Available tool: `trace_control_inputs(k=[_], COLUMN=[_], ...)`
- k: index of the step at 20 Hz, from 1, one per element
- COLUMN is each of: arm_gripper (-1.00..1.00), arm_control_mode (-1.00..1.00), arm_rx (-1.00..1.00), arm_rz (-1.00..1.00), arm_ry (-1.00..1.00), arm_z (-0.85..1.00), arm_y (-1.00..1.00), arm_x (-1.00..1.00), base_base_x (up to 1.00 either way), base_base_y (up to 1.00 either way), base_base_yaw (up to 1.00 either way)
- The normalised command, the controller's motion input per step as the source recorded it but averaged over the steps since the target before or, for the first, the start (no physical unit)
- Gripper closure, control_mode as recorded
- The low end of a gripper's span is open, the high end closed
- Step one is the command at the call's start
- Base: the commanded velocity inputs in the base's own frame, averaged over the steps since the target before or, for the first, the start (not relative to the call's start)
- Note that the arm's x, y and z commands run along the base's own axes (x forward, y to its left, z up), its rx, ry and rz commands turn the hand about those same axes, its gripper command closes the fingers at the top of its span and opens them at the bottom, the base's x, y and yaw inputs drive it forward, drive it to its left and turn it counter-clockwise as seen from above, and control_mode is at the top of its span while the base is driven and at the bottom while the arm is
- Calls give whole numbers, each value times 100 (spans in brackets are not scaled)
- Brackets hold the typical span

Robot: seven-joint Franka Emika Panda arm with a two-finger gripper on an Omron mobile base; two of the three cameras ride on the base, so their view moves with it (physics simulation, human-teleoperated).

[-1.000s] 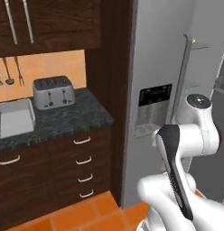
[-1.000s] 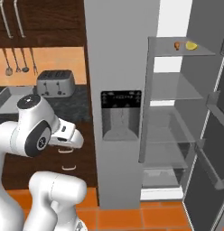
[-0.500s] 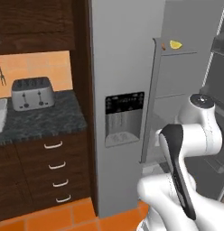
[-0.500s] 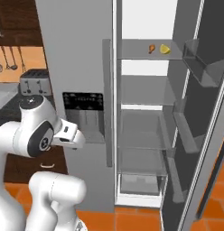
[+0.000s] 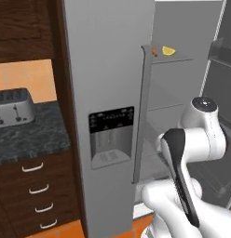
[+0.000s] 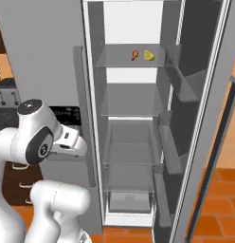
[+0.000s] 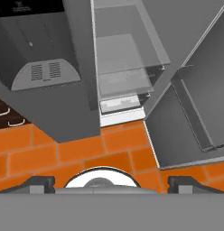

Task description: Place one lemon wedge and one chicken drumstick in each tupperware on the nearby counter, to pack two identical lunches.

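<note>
The fridge (image 6: 138,118) is taken as landmark: tall, smooth grey body w/ its right door (image 6: 204,118) swung wide, interior lit white at the top. On the top glass shelf (image 6: 131,61), a thin translucent slab, a chicken drumstick (image 6: 134,55) is seen, small, glossy orange-brown, and just beside it, to its right, a lemon wedge (image 6: 149,55), pale yellow w/ a pointed tip. The same pair is caught in the left base view high up behind the door edge: wedge (image 5: 168,50) and drumstick (image 5: 154,52). Below that shelf, more flat glass shelves and a boxy grey drawer (image 6: 130,201) at the bottom are shown. The closed left door carries a dark rectangular dispenser panel (image 5: 111,135) w/ a recessed grey bay.

Left of the fridge, the counter (image 5: 29,135) is seen: dark speckled stone, w/ a silver four-slot toaster (image 5: 12,108) on it, rounded corners, brushed look. Under it, dark wood drawers (image 5: 36,195) w/ curved silver handles. Floor by the fridge foot: orange brick-pattern tiles (image 7: 77,153).

The gripper (image 7: 111,184) is pointed down at the floor in front of the fridge; fingers (image 7: 39,182) are spread to the full, nothing between them.
</note>
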Motion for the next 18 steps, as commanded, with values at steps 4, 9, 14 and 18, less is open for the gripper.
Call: trace_control_inputs(k=[4, 9, 14, 18], arm_gripper=[-100, -100, -100, -100], arm_control_mode=[100, 100, 100, 100], arm_rx=[0, 0, 0, 0], arm_rz=[0, 0, 0, 0], arm_ry=[0, 0, 0, 0], arm_z=[0, 0, 0, 0], arm_y=[0, 0, 0, 0], arm_x=[0, 0, 0, 0], base_base_x=[51, 55, 32, 27], base_base_y=[-39, -41, -37, -17], base_base_yaw=[2, 22, 22, 1])
